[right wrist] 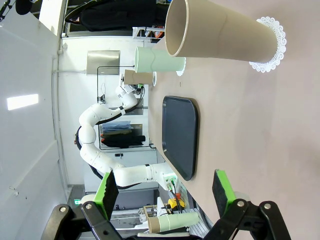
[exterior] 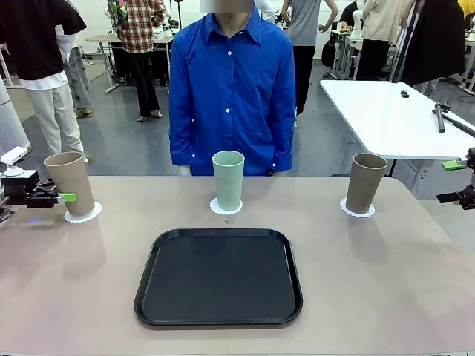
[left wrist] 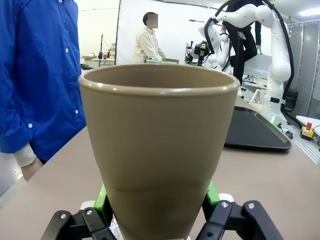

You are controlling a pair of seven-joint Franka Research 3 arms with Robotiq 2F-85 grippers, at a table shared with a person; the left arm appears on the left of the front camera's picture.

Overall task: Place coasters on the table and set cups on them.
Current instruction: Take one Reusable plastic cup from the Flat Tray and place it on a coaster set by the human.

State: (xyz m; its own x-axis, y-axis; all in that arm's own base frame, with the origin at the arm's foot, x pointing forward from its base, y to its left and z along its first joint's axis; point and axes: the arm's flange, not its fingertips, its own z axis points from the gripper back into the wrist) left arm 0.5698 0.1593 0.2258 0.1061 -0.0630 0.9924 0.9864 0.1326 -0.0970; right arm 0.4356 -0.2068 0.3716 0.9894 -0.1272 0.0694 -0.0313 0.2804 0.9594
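Front view: three cups stand in a row along the far side of the table [exterior: 415, 282], each on its own coaster; the left tan cup [exterior: 70, 182] sits on the left coaster [exterior: 83, 215], the mint cup [exterior: 228, 180] on the middle coaster [exterior: 225, 207] in front of the person in the blue shirt, the right tan cup [exterior: 367, 182] on the right coaster [exterior: 358, 210]; the black tray [exterior: 219, 278] lies bare in the near middle. The left claw [exterior: 67, 197] is against the lower side of the left tan cup; the right claw [exterior: 459, 182] hangs at the table's right edge, well apart from its cup.

Left wrist view: the left tan cup [left wrist: 159, 150] stands upright between the green pads [left wrist: 101, 197], which press its lower wall on both sides, so the left claw [left wrist: 157, 210] is clamped on the cup; a scrap of white coaster shows beneath it. The step in hand looks like the release; to do it well, part the fingers evenly so neither pad drags the cup, then back off level, away from the wall, without lifting, so the light paper coaster isn't pulled askew or the tall cup tipped.

Right wrist view: the right claw [right wrist: 165, 192] has its fingers spread wide with nothing between them; the right tan cup [right wrist: 220, 32] rests on its coaster [right wrist: 272, 45] well ahead, with the mint cup [right wrist: 160, 60] and tray [right wrist: 180, 135] beyond; this arm should keep away.
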